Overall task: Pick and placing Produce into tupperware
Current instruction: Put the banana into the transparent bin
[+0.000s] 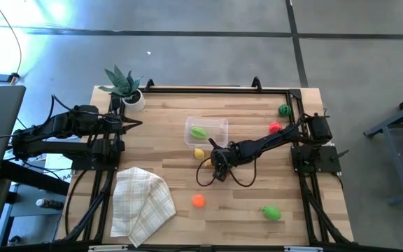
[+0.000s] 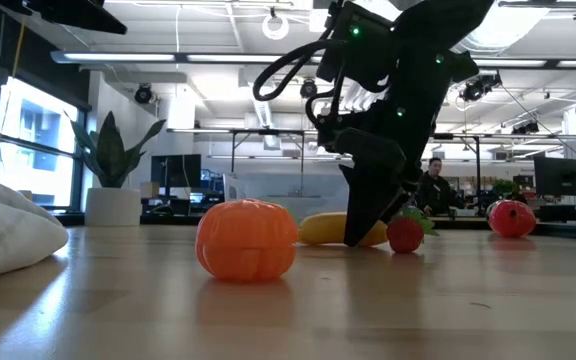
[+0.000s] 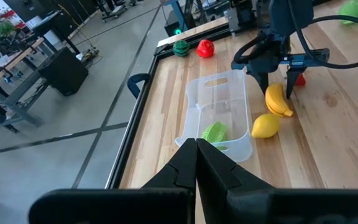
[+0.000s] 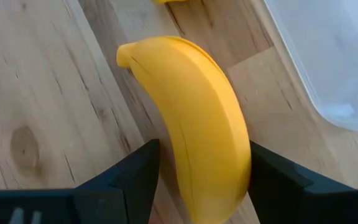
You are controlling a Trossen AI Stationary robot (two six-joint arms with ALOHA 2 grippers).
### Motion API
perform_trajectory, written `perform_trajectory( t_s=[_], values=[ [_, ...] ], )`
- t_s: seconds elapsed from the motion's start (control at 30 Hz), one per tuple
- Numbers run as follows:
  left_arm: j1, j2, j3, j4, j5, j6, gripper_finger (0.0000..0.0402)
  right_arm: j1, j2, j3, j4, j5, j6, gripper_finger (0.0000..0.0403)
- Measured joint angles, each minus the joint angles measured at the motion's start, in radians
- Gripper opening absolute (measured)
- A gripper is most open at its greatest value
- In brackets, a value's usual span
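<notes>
In the high view, the left claw (image 1: 137, 124) sits at the left edge of the light wooden counter (image 1: 243, 203), just below the potted green plant in its white pot (image 1: 126, 88) at the counter's upper left corner; its fingers are pressed together and hold nothing, as the left wrist view shows. Below it, at the lower left of the counter, lies a folded checked cream cloth (image 1: 142, 202).

Toward the middle, the clear rectangular plastic tupperware (image 1: 217, 127) lies on the counter with a green ribbed toy vegetable (image 1: 199, 131) inside it. Just below the container's lower left corner rests a small yellow toy lemon (image 1: 199, 153). An orange round toy fruit (image 1: 199, 200) lies farther down, well apart from the rest.

Just right of the lemon, the right claw (image 1: 217, 159) is down at the counter, its two dark fingers (image 4: 129, 180) set on either side of the yellow toy banana (image 4: 197, 124), touching or nearly touching it; the banana lies on the wood beside the container's wall. A small red toy piece (image 2: 405, 234) rests just beside the claw in the low view.

At lower right lies a green toy vegetable (image 1: 272, 212). Toward the upper right sit a red toy fruit (image 1: 276, 127) and a dark green round toy piece (image 1: 284, 110).
</notes>
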Motion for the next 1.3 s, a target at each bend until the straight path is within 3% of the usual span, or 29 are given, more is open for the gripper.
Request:
perform_trajectory(
  t_s=[0.27,0.6,0.83,1.0,1.3],
  values=[
    [0.000,0.000,0.000,0.000,0.000,0.000,0.0001,0.000,0.001,0.000,0.005,0.000,-0.010,0.0204],
    [0.000,0.000,0.000,0.000,0.000,0.000,0.0001,-0.001,0.001,0.000,0.011,-0.004,-0.008,0.0155],
    [0.000,0.000,0.000,0.000,0.000,0.000,0.0001,-0.001,-0.013,-0.001,0.016,-0.020,-0.009,0.0145],
    [0.000,0.000,0.000,0.000,0.000,0.000,0.0001,0.007,-0.061,-0.002,0.015,-0.072,-0.009,0.0145],
    [0.000,0.000,0.000,0.000,0.000,0.000,0.0001,0.043,-0.177,-0.002,0.005,-0.050,-0.009,0.0145]
  ],
)
